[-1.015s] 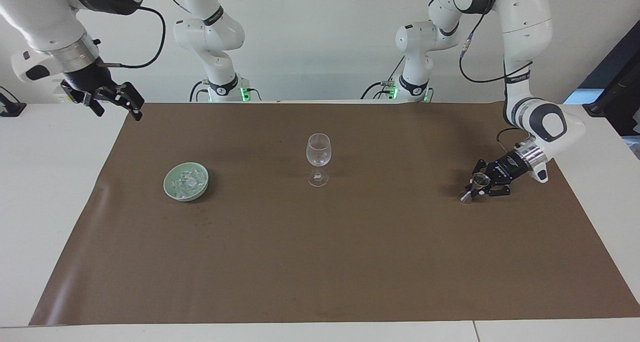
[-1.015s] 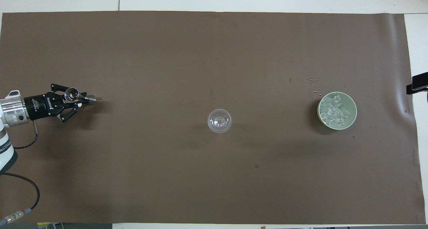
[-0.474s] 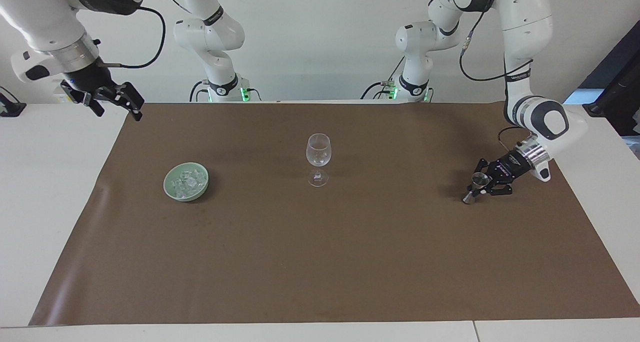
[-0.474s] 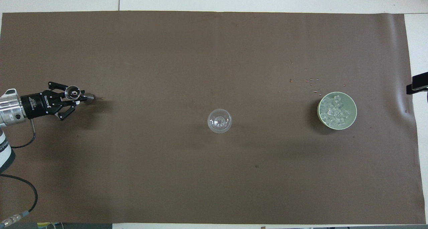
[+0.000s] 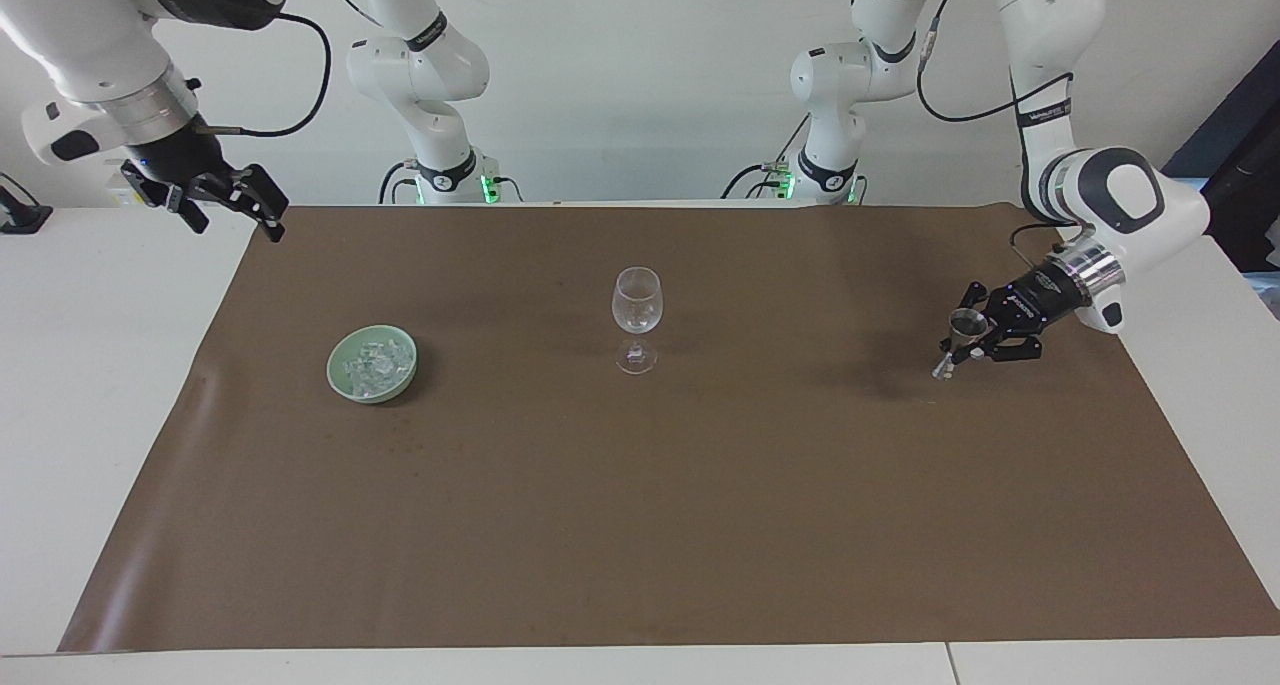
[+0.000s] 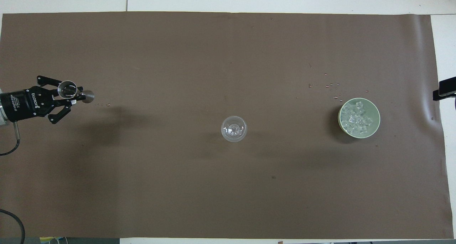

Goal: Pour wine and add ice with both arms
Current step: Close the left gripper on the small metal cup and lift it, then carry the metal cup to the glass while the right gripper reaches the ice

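Observation:
A clear wine glass (image 5: 637, 305) (image 6: 233, 128) stands upright mid-mat and looks empty. Wine itself is out of view. The ice (image 5: 375, 362) (image 6: 356, 119) lies heaped in a pale green bowl (image 5: 335, 375) (image 6: 376, 110) toward the right arm's end. My left gripper (image 5: 955, 349) (image 6: 75, 95) is shut on the waist of a small metal jigger (image 5: 966, 321) (image 6: 67, 89), held tilted a little above the mat at the left arm's end. My right gripper (image 5: 235, 205) waits open, raised over the mat's edge at the right arm's end; only its tip (image 6: 443, 89) shows in the overhead view.
A brown mat (image 5: 640, 525) covers most of the white table. Small specks (image 6: 331, 85) lie on the mat just farther from the robots than the bowl. A few specks (image 6: 103, 104) also lie near the jigger.
My left gripper has lifted the jigger off the mat and drawn it back toward the left arm's end. The right arm, glass and bowl have not moved.

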Controlling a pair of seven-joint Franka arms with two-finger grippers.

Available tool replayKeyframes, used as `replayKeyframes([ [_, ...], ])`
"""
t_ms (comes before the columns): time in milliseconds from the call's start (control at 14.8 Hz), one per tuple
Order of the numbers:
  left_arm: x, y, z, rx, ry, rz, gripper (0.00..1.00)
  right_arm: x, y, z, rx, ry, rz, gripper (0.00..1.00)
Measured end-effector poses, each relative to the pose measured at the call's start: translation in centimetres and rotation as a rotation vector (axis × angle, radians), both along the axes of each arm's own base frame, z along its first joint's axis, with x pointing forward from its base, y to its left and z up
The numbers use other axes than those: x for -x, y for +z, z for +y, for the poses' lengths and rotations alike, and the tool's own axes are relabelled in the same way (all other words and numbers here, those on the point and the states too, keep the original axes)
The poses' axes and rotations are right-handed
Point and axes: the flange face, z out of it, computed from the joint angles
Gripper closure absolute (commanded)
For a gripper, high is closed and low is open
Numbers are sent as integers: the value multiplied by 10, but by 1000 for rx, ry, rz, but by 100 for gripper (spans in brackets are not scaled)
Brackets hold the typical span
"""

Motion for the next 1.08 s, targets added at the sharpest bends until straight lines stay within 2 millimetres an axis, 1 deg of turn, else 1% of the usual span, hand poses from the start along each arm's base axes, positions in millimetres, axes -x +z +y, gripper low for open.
replayKeyframes([
  [135, 6, 24, -15, 20, -36, 23, 100, 0, 0, 0, 0, 0, 0, 0],
  [271, 10, 44, -39, 20, -74, 54, 100, 0, 0, 0, 0, 0, 3, 0],
  [406, 14, 60, -71, 6, -121, 86, 100, 2, -1, -3, -3, -5, 18, 0],
  [542, 18, 73, -107, -10, -166, 122, 100, 3, -2, -6, -3, -11, 20, 0],
  [812, 24, 84, -184, -81, -194, 196, 100, 3, -4, -2, -5, -5, 27, 0],
  [1083, 37, 86, -262, -161, -215, 222, 100, 7, -23, 5, -18, 7, 37, 0],
])
